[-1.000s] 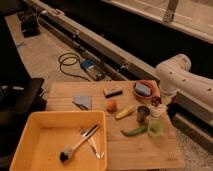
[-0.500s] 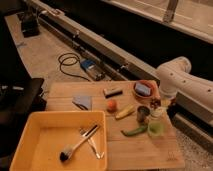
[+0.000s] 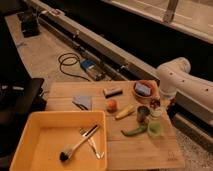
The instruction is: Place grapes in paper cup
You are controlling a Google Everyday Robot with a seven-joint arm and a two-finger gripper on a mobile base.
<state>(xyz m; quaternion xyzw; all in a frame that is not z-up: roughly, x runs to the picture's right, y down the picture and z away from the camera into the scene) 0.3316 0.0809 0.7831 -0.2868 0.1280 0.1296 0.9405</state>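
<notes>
My white arm reaches in from the right, and the gripper (image 3: pixel 155 101) hangs over the cluster of cups at the table's right side. A small dark clump that looks like the grapes (image 3: pixel 154 104) sits at the gripper's tip. It is directly above the whitish paper cup (image 3: pixel 156 114). The paper cup stands between the dark metal cup (image 3: pixel 142 114) on its left and the pale green cup (image 3: pixel 155 129) in front of it. Whether the grapes are gripped or resting in the cup is hidden.
A yellow tray (image 3: pixel 30 145) at the front left holds a brush and metal utensils. On the wooden table lie an orange fruit (image 3: pixel 112 105), a yellow item (image 3: pixel 125 112), a green pepper (image 3: pixel 133 131), a blue cloth (image 3: pixel 82 102), a brown bar (image 3: pixel 112 91) and a red bowl (image 3: pixel 145 90). Cables lie on the floor behind.
The arm has sunk very slightly toward the cups. Nothing else on the table has moved.
</notes>
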